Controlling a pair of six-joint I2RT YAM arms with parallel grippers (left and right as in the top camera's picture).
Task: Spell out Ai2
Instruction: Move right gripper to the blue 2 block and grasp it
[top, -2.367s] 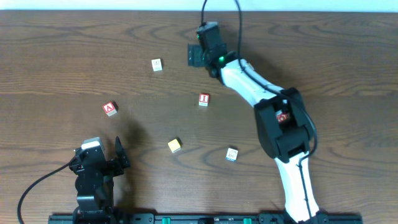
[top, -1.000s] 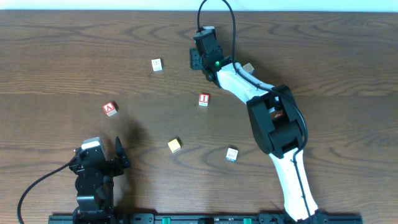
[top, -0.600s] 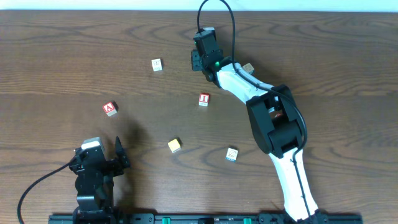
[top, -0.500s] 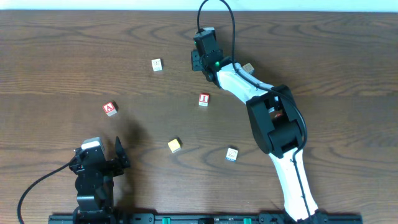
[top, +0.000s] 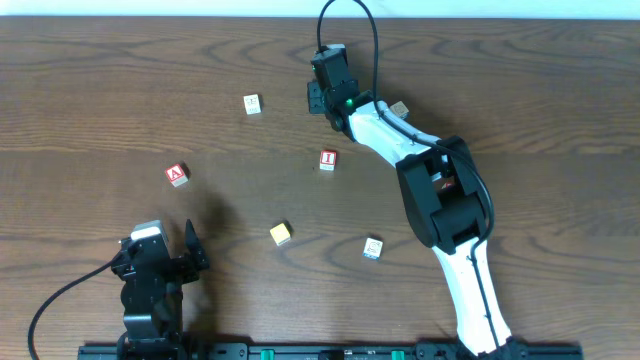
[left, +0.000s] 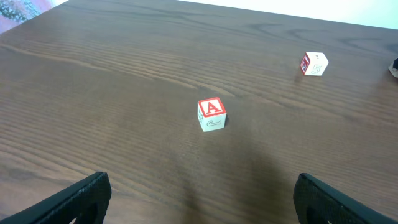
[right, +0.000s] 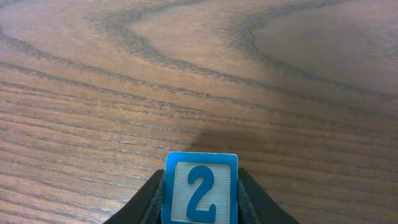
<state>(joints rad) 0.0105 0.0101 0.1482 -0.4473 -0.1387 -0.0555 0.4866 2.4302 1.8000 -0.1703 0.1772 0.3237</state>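
Meanwhile, at the far left, the left gripper (left: 202, 186) rests with its black fingers spread wide and nothing between them. Ahead of it sits the red-and-white wooden "A" cube (left: 212, 114), well apart from the red-faced "I" cube (top: 327, 160) near mid-table. Further right, the right gripper (right: 200, 208) is pinching the blue-bordered "2" cube (right: 200, 186) at the far edge. Over the last couple of seconds that arm swung slightly, uncovering a tan cube (top: 399, 107), then settled. So the 2 looks secured, but no letters are lined up yet.
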